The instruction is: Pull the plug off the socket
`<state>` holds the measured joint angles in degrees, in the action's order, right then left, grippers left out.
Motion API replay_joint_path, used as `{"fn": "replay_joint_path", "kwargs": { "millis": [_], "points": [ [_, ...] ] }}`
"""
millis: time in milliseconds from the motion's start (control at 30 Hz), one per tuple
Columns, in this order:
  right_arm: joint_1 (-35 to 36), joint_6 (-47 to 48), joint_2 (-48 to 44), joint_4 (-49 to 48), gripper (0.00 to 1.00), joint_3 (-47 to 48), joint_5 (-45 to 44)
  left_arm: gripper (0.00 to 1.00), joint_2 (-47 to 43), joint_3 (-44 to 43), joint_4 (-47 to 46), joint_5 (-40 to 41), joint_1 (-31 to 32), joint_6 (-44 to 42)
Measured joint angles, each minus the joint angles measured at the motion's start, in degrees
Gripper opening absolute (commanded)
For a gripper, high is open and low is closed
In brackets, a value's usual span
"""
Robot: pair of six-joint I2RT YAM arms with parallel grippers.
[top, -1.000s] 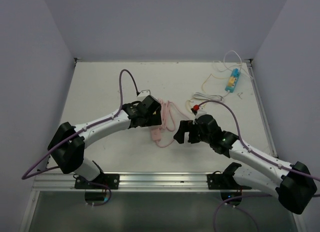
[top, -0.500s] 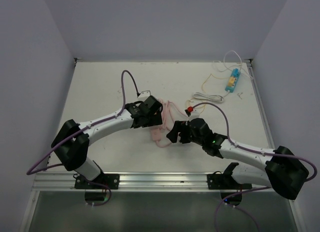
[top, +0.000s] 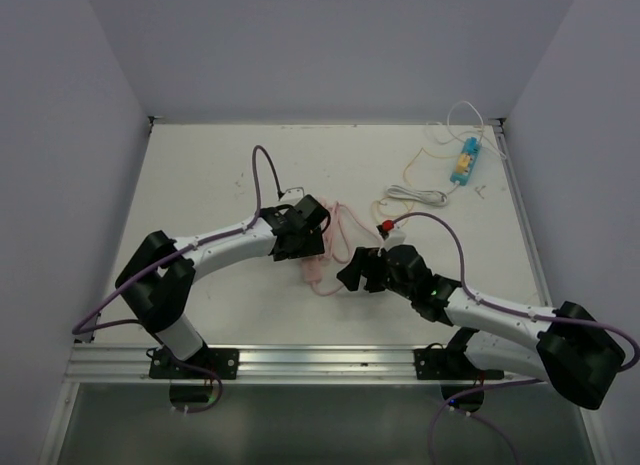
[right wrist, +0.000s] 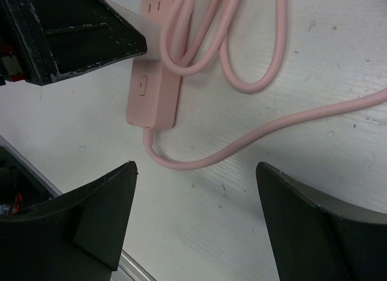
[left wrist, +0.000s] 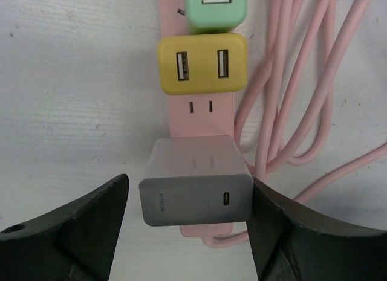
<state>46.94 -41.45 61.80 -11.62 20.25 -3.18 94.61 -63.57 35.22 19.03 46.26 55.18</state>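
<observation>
A pink power strip [left wrist: 202, 109] lies on the white table with a green plug [left wrist: 214, 9], a yellow USB plug [left wrist: 201, 63] and a grey charger plug [left wrist: 195, 183] in it. My left gripper [left wrist: 190, 226] is open and straddles the grey plug. Its right finger [left wrist: 284, 232] touches the plug's side and its left finger [left wrist: 84, 232] stands a little off it. In the top view the left gripper [top: 300, 235] is over the strip [top: 313, 269]. My right gripper [top: 358, 273] is open and empty, just right of the strip's cable end [right wrist: 151, 100].
The strip's pink cable [right wrist: 242, 63] loops between the two arms. A blue and yellow power strip [top: 463, 161] with white and yellow cords [top: 420, 195] lies at the back right. A small red part [top: 385, 226] sits behind the right gripper. A metal rail [top: 320, 360] runs along the near edge.
My right gripper has moved left toward the cable end of the pink strip. My left gripper has lowered over the strip.
</observation>
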Motion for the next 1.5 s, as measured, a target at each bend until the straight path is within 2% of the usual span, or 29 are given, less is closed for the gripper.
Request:
{"fn": "replay_joint_path", "kwargs": {
  "millis": [300,600,933,1167,1400,1500],
  "points": [
    [0.0,-0.3,4.4,-4.3,0.85,0.0,2.4,0.57,-1.1,1.4,-2.0,-1.0,0.0,1.2],
    [0.4,-1.7,12.0,-7.7,0.86,2.9,4.7,0.49,-7.7,9.5,-7.6,-2.4,0.0,2.9],
    [1.4,-4.5,23.8,-13.4,0.84,9.2,9.6,0.47,-15.0,18.2,-13.4,-3.2,-0.1,5.4],
    [2.3,-6.7,30.5,-17.8,0.82,11.6,12.4,0.47,-16.7,21.4,-17.9,-4.3,-0.3,7.1],
    [2.4,-8.7,34.9,-24.4,0.71,11.9,15.0,0.47,-17.8,23.5,-20.6,-4.5,-0.9,8.3],
    [2.4,-9.1,35.5,-25.2,0.62,11.8,15.1,0.47,-18.6,24.3,-21.0,-4.7,-0.9,8.7]
  ]
}}
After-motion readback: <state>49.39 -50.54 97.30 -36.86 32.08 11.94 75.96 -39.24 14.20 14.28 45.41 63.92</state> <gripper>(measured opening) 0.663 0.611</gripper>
